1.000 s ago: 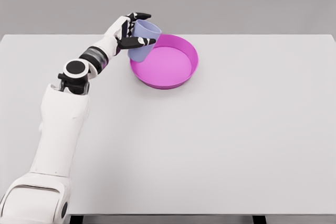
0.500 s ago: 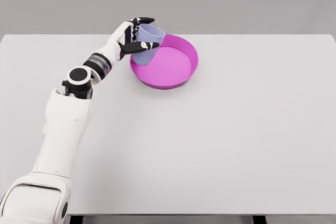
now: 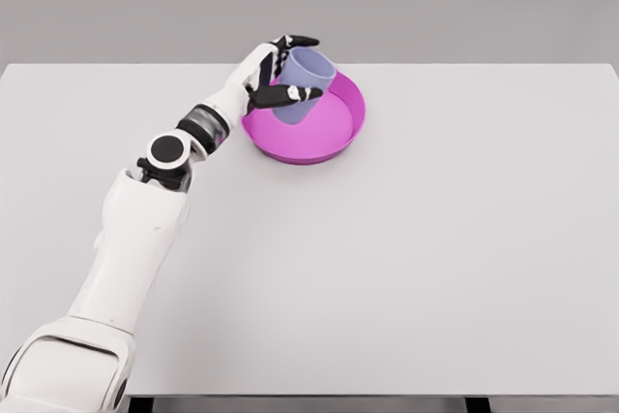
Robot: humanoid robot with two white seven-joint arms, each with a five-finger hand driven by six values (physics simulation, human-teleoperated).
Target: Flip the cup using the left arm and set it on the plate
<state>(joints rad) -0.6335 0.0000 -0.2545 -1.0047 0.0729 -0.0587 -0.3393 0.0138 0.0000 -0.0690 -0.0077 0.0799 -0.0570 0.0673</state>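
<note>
A pale lavender cup (image 3: 306,83) is held mouth-up and slightly tilted over the left part of a magenta plate (image 3: 338,137) with a raised rim. My left hand (image 3: 286,69) is shut on the cup, with dark fingers wrapped around its side from the left. The cup's base hangs just over the plate's floor; I cannot tell whether it touches. The left arm (image 3: 145,229) reaches in from the lower left across the table. The right arm does not show.
A white table (image 3: 435,258) spans the whole view, with its far edge just behind the plate and its front edge near the bottom of the picture.
The left hand has carried the cup to the right, from the plate's left rim to a spot over the plate's inside. The arm has stretched further out.
</note>
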